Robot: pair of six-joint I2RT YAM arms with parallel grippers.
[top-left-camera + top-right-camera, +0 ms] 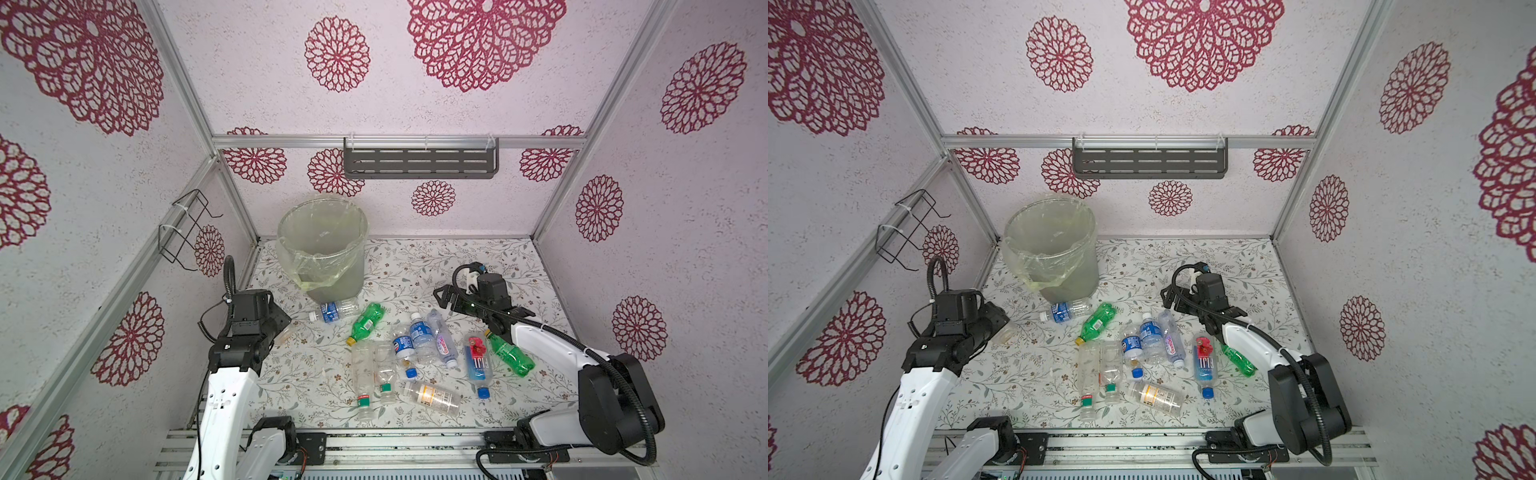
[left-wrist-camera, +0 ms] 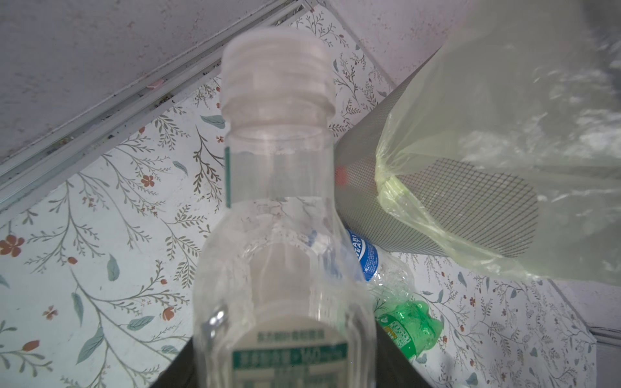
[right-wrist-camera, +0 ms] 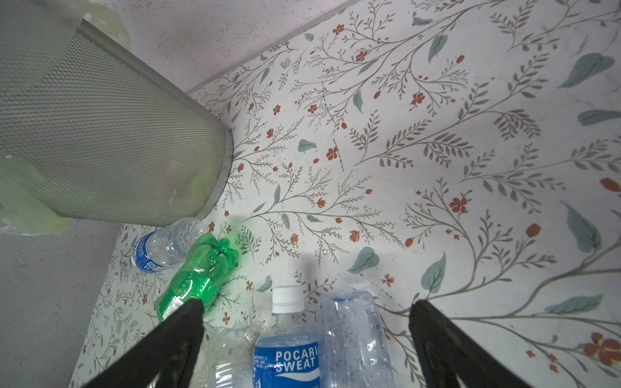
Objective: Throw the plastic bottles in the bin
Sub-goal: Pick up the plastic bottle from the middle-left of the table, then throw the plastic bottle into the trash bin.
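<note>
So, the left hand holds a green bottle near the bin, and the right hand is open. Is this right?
Not quite. The bottle in the left hand is clear, not green, as the left wrist view shows. The rest is right: it is near the bin, and the right hand is open.

Two green bottles [image 1: 365, 322], nine clear bottles [image 1: 432, 399], one bin [image 1: 336, 278], two robot arms [image 1: 230, 395]
</note>
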